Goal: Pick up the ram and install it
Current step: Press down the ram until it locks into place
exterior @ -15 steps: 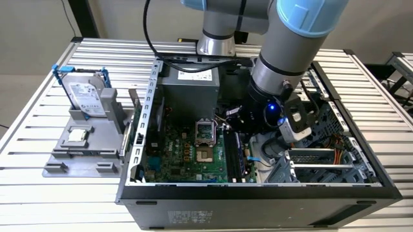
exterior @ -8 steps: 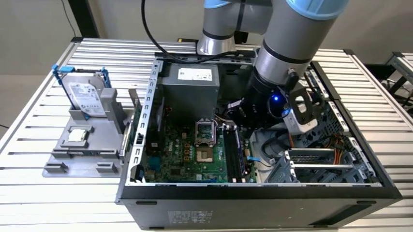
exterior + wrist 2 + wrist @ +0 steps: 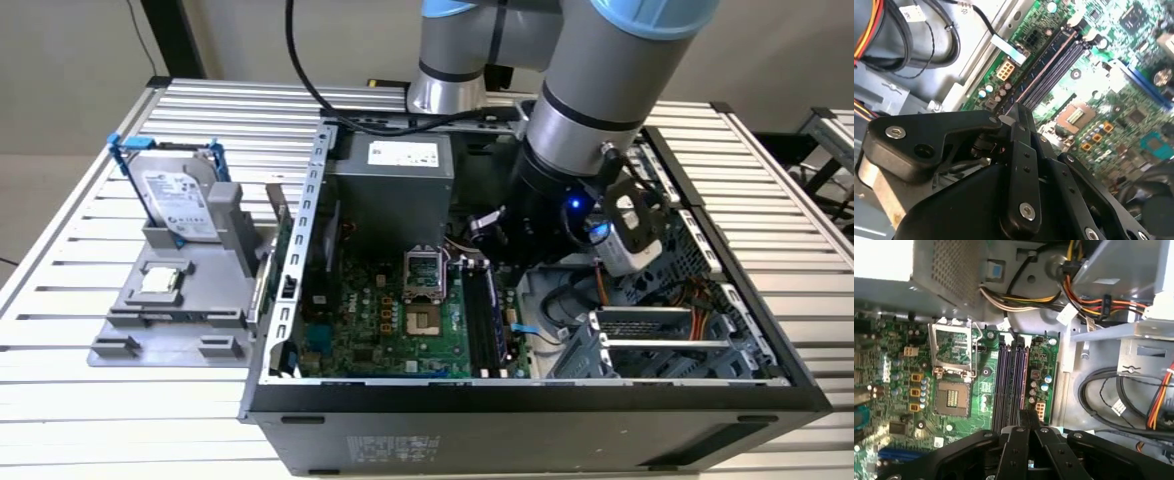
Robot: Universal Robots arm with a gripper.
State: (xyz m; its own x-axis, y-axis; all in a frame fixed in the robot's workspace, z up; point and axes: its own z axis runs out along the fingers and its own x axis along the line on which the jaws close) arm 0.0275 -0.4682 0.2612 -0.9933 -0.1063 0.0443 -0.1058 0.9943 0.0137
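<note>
Fingers (image 3: 1019,440) of the gripper (image 3: 1029,416) are drawn almost together, apparently pinching the ram (image 3: 486,310), which stands edge-on directly beneath them, lengthwise along the memory slots (image 3: 1009,385), so it seats squarely.

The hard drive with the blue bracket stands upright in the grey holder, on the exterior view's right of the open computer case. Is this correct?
Not quite. The hard drive does stand upright in the grey holder, but the exterior view shows it on that view's left of the open computer case, not on its right.
</note>
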